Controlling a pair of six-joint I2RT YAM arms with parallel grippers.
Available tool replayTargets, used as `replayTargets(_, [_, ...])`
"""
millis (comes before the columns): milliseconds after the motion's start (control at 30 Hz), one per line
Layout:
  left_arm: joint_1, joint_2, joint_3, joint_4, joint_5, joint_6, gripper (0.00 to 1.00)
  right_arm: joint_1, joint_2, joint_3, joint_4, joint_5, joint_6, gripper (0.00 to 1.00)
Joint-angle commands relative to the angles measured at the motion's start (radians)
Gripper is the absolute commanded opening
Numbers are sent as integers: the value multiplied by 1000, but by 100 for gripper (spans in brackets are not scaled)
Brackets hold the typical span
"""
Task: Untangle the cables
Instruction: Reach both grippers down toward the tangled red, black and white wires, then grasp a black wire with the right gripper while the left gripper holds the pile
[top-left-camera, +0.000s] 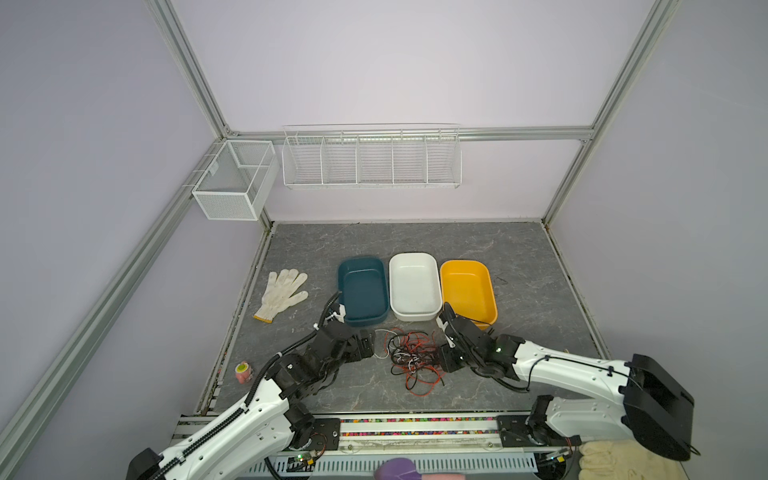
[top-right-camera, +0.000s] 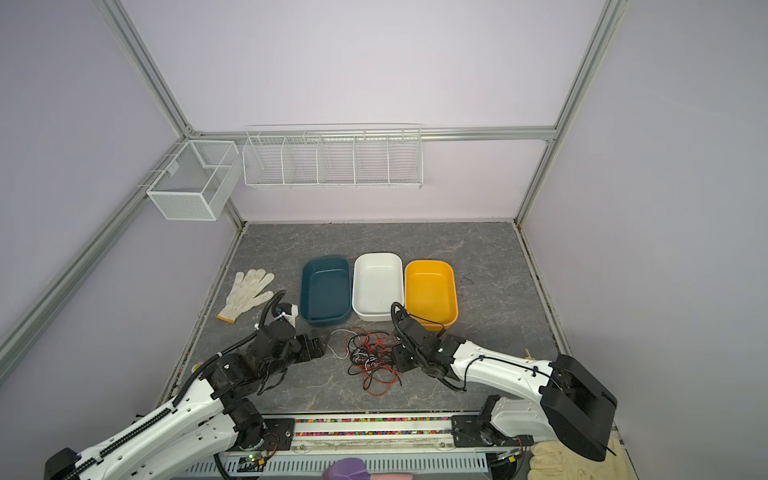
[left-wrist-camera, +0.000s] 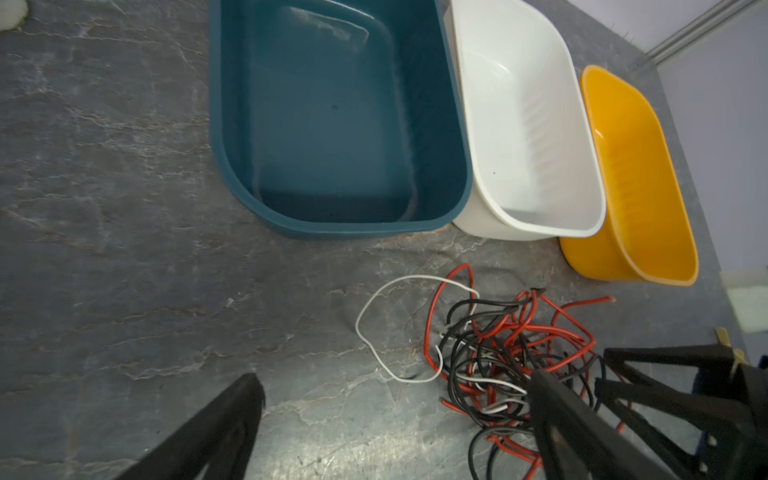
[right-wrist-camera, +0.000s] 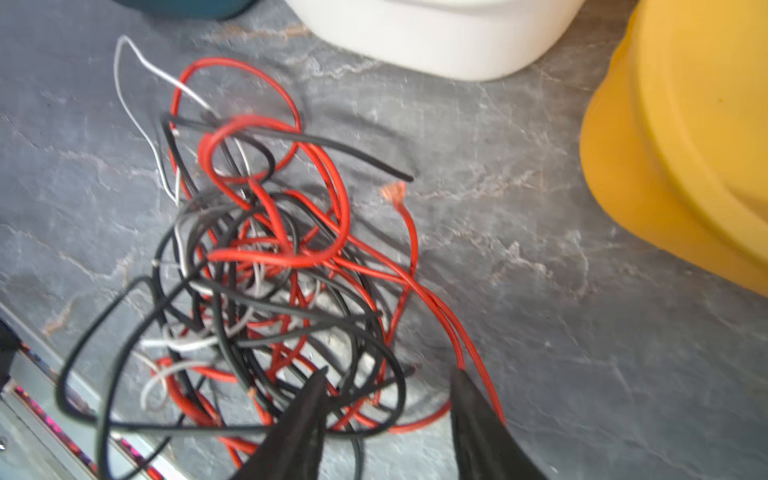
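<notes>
The cables (top-left-camera: 411, 357) (top-right-camera: 372, 353) lie in one tangle of red, black and white wires on the grey table, in front of the bins. My left gripper (top-left-camera: 368, 345) (left-wrist-camera: 395, 380) is open just left of the tangle, with bare table between its fingers. A white loop (left-wrist-camera: 365, 307) curls out toward it. My right gripper (top-left-camera: 441, 357) (right-wrist-camera: 390, 371) is at the tangle's right edge. Its fingers stand apart, with red and black loops (right-wrist-camera: 270, 270) lying between the tips; no wire looks pinched.
A teal bin (top-left-camera: 360, 259), a white bin (top-left-camera: 413, 254) and a yellow bin (top-left-camera: 463, 262) stand side by side behind the tangle. A white glove (top-left-camera: 284, 291) lies at the left. A small pink object (top-left-camera: 244, 371) sits near the left arm.
</notes>
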Motion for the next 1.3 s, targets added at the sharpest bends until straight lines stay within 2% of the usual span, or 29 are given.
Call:
replayTargets(0, [-47, 31, 11, 46, -62, -46, 99, 5, 32, 34, 25, 25, -11, 43])
replayTargets(233, [-94, 111, 1, 146, -13, -86, 100, 5, 70, 38, 37, 26, -8, 36])
replayTargets(600, [-127, 214, -36, 275, 50, -128, 100, 20, 70, 39, 99, -20, -28, 8])
replayTargets(700, [-131, 228, -50, 310, 67, -139, 100, 43, 64, 57, 91, -8, -44, 7])
replayTargets(1000, [-147, 245, -104, 397, 91, -172, 99, 145, 3, 134, 38, 129, -107, 7])
replayTargets(1267, [-152, 244, -128, 422, 96, -173, 99, 181, 4, 206, 10, 198, -160, 7])
